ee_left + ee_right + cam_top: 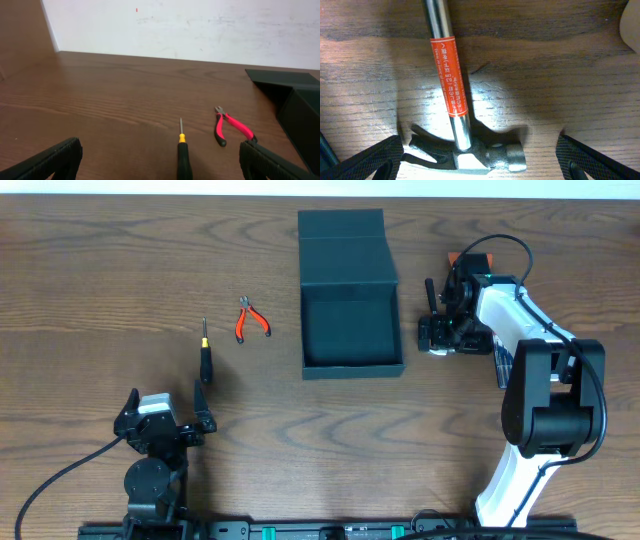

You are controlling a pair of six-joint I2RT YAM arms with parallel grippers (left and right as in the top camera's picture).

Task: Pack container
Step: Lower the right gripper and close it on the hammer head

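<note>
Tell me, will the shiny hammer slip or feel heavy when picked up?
The shiny steel claw hammer with the orange label probably feels heavy at its dark head, so it may tip head-down. Its polished round shaft looks slippery. It seems stiff, not bendy.

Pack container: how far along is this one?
Done: nothing packed; the box sits open and looks empty. In hand: the right gripper is open over the hammer, which lies on the table, not gripped. Left: hammer, pliers and screwdriver all remain outside the box, and the lid is unclosed. The left gripper is open, holding nothing.
</note>
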